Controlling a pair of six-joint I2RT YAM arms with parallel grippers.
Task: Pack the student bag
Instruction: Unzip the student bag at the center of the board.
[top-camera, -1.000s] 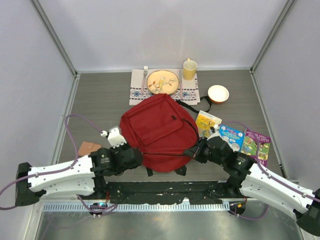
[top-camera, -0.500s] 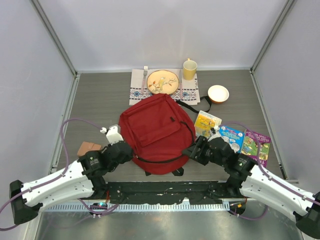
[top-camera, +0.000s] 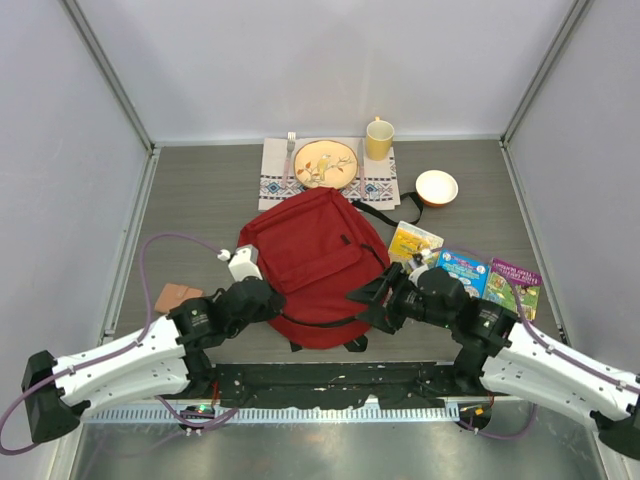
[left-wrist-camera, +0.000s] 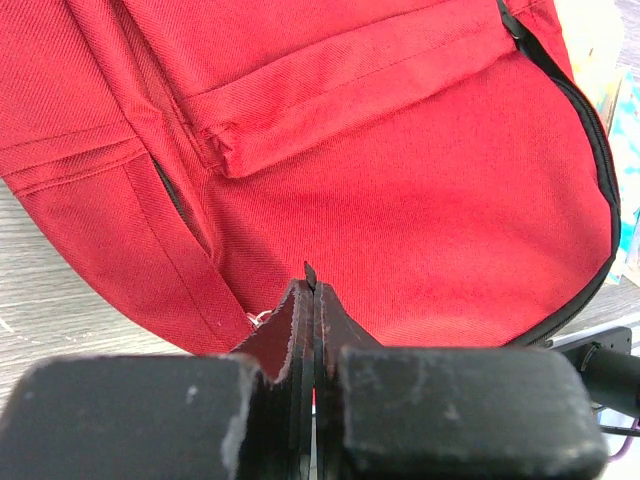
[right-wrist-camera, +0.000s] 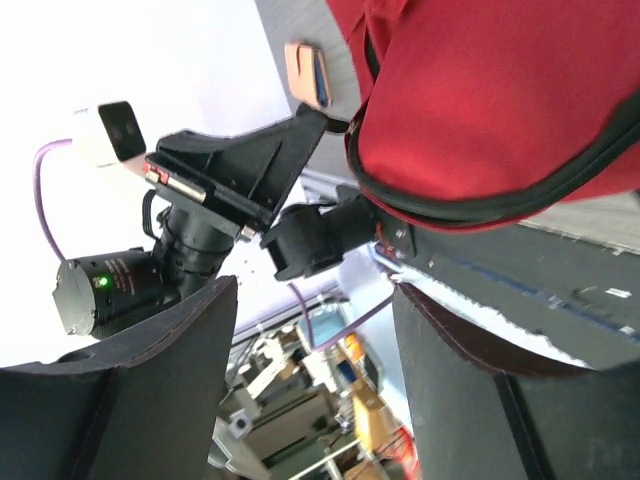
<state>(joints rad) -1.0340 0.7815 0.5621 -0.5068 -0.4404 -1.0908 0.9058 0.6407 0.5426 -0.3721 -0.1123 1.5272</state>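
While the student bag (top-camera: 312, 262) lay flat in the middle of the table (top-camera: 200, 200), front pocket up, its far edge reached the patterned placemat (top-camera: 275, 185) and both arms sat at its near end. The left pincer (top-camera: 262, 300) was pressed fully closed at the bag's near left corner. Its wrist view showed the tips meeting right at the red fabric's edge, but whether they pinched a zip pull, cloth or nothing could not be made out. The right pincer (top-camera: 365, 297) stood wide and empty beside the bag's near right edge, with the black zip line just beyond its fingers.

The likeliest trouble was a bad bite: closing from there, the right pincer might have caught loose fabric rather than the zip or the rim of the opening, and the bag would only bunch up. A pull from either side could also have dragged the whole bag (soft, with nothing pinning it down). Pushed away from the arms, it would have ridden further onto the placemat towards the plate (top-camera: 325, 163). The right arm lay close to the booklets, so a sideways swing could have scattered them.

Counted:
- one bag
- three booklets: yellow (top-camera: 413, 243), blue (top-camera: 462, 270) and purple (top-camera: 510, 285)
- one plate
- one fork (top-camera: 290, 150)
- one yellow mug (top-camera: 379, 139)
- one bowl (top-camera: 436, 187)
- one placemat
- one small brown item (top-camera: 178, 296) near the left arm, too small to name
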